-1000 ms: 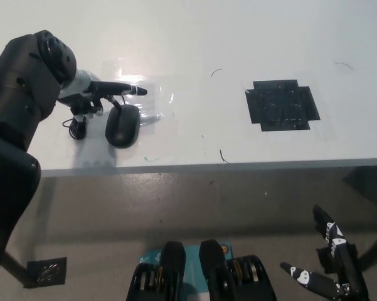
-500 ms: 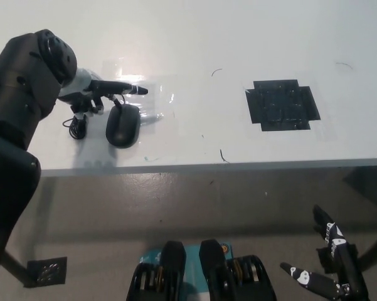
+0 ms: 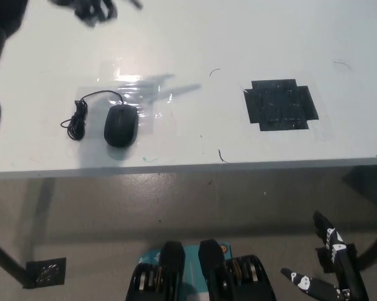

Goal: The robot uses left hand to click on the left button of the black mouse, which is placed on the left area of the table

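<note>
I have the white surface [image 3: 194, 37] filling the upper part of the head view, its near edge running across the middle of the picture with bare floor below. On the right half of it sits a black taped patch [image 3: 281, 105], well apart from anything I care about. The black mouse [image 3: 120, 125] lies on the left area, near the front edge, on a sheet of clear film, with its cord [image 3: 81, 113] looped just beside it on the left. My left hand [image 3: 91, 9] is a dark blur at the top left corner, far above and behind the mouse and touching nothing; I cannot tell whether its fingers are spread or curled. The right hand [image 3: 329, 266] hangs below the surface at the bottom right, fingers apart and empty. My worry is the long descent: from that far off, a fingertip could land on the mouse's back or right button instead of the left one. A hard or slanted press could skate the mouse on that slick film toward the edge. The loose cord could also snag a finger coming in from the left.
</note>
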### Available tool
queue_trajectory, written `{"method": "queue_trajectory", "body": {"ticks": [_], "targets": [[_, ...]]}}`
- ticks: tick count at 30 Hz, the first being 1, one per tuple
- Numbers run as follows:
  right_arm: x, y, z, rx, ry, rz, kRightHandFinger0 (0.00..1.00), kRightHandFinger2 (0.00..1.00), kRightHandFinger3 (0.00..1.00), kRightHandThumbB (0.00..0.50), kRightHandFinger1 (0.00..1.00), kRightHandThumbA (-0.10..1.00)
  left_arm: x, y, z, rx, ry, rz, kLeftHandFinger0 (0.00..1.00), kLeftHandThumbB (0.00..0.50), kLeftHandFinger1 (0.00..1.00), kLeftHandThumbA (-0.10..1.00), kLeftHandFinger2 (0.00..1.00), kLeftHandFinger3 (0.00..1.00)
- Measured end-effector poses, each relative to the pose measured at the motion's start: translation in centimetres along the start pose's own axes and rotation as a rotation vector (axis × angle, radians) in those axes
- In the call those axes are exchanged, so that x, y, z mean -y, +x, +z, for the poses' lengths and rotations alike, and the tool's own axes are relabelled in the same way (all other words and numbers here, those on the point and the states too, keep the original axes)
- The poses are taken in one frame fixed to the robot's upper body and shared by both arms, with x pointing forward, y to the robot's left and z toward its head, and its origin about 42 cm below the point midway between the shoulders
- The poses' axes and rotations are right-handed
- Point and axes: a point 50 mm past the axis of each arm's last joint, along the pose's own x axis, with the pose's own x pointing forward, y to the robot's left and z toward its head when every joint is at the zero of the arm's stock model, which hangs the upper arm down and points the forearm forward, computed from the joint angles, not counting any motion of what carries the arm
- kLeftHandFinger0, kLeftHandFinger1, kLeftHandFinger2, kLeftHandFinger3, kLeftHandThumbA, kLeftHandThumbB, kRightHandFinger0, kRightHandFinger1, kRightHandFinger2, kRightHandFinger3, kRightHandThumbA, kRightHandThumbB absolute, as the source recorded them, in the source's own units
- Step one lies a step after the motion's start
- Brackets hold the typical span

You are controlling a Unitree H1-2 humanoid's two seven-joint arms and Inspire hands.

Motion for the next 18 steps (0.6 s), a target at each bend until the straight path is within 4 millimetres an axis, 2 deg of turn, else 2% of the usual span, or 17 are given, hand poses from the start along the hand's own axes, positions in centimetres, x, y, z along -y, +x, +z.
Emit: {"method": "queue_trajectory", "body": {"ticks": [2,3,4,5,6,8,9,11,12,13,15,16,17,18], "targets": [[0.0,0.0,-0.1,-0.003,0.0,0.0,0.98,1.0,1.0,0.124,1.0,1.0,0.4,0.0,0.1,0.037,-0.001,0.005,0.0,0.269,0.0,1.0,0.08,1.0],[0.0,-0.1,-0.1,-0.006,0.0,0.0,0.98,1.0,1.0,0.125,1.0,1.0,1.4,0.4,-0.4,0.081,-0.013,0.004,0.0,0.282,0.0,1.0,0.01,1.0],[0.0,-0.1,-0.1,-0.006,0.0,0.0,0.98,1.0,1.0,0.133,1.0,1.0,1.4,0.4,-0.4,0.081,-0.013,0.004,0.0,0.275,0.0,1.0,0.0,1.0],[0.0,-0.2,-0.3,-0.011,0.001,0.001,0.97,1.0,1.0,0.136,1.0,1.0,2.9,1.0,-1.5,0.115,-0.028,-0.008,0.0,0.293,0.0,1.0,0.0,1.0],[0.0,-0.2,-0.3,-0.012,0.001,0.001,0.97,1.0,1.0,0.143,1.0,1.0,3.3,1.2,-1.9,0.12,-0.035,-0.013,0.0,0.306,0.0,1.0,0.0,1.0],[-0.1,-0.3,-0.5,-0.02,0.002,0.001,0.96,1.0,1.0,0.13,1.0,1.0,5.7,2.0,-3.9,0.152,-0.064,-0.029,0.0,0.348,0.0,1.0,0.0,1.0],[-0.1,-0.4,-0.6,-0.025,0.002,0.002,0.95,1.0,1.0,0.119,1.0,1.0,6.9,2.3,-4.8,0.164,-0.075,-0.037,0.0,0.33,0.0,1.0,0.0,1.0],[-0.1,-0.5,-0.8,-0.033,0.002,0.002,0.95,1.0,1.0,0.129,1.0,1.0,8.8,2.9,-6.2,0.175,-0.093,-0.051,0.0,0.297,0.0,1.0,0.0,1.0],[-0.1,-0.7,-1.0,-0.039,0.003,0.002,0.95,1.0,1.0,0.13,1.0,1.0,11.1,3.5,-7.7,0.183,-0.118,-0.073,0.0,0.294,0.0,1.0,0.0,1.0],[-0.2,-0.7,-1.0,-0.041,0.003,0.003,0.95,1.0,1.0,0.127,1.0,1.0,11.9,3.8,-8.3,0.183,-0.128,-0.083,0.0,0.258,0.0,1.0,0.0,1.0],[-0.2,-0.8,-1.1,-0.046,0.005,0.003,0.95,1.0,1.0,0.131,1.0,1.0,15.8,4.5,-10.5,0.196,-0.172,-0.112,0.0,0.365,0.0,1.0,0.0,1.0],[-0.3,-0.9,-1.2,-0.049,0.005,0.003,0.96,1.0,1.0,0.128,1.0,1.0,17.8,4.8,-11.7,0.196,-0.195,-0.13,0.0,0.435,0.05,1.0,0.24,1.0],[-0.3,-0.9,-1.3,-0.052,0.007,0.003,0.96,1.0,1.0,0.128,1.0,1.0,19.8,4.8,-12.7,0.205,-0.214,-0.14,0.0,0.425,0.05,1.0,0.3,1.0],[-0.3,-1.0,-1.3,-0.054,0.007,0.003,0.97,1.0,1.0,0.123,1.0,1.0,21.4,4.8,-13.5,0.208,-0.23,-0.151,0.0,0.478,0.17,1.0,0.52,1.0]]}}
